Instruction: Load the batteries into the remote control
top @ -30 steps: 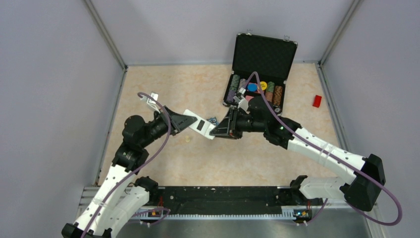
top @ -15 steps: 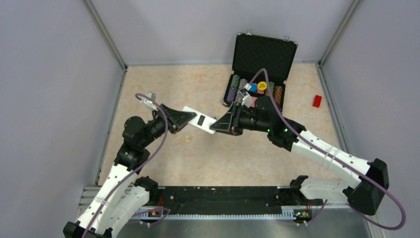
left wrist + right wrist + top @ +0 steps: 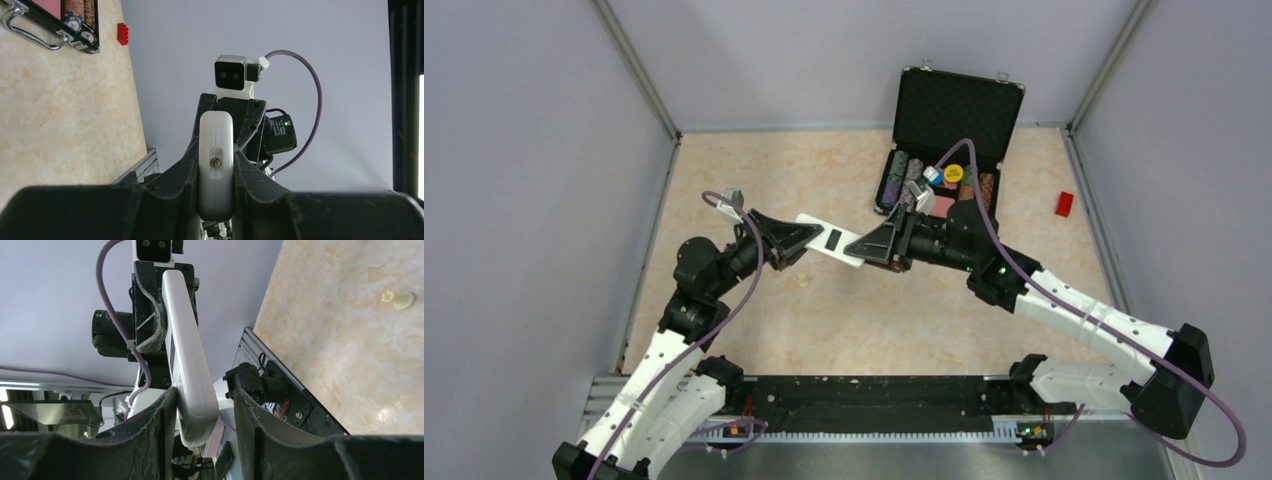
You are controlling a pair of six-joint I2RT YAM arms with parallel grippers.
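Top external view: the left gripper (image 3: pixel 816 238) is seen clamped on one end of the slim white plastic remote control (image 3: pixel 829 240), which is held above the beige marbled table (image 3: pixel 754 170) with its white back and small dark rectangular bay turned up. Just below it, a small cream peg (image 3: pixel 804 279) is seen on the table. The bar's other end is straddled by the right gripper (image 3: pixel 856 252) with jaws parted; in the right wrist view one finger (image 3: pixel 155 430) is laid against the bar and the other is kept apart from it. Further right an open black case of coloured chips (image 3: pixel 959 105) is stood, and a small red block (image 3: pixel 1064 204) is seen near the right wall
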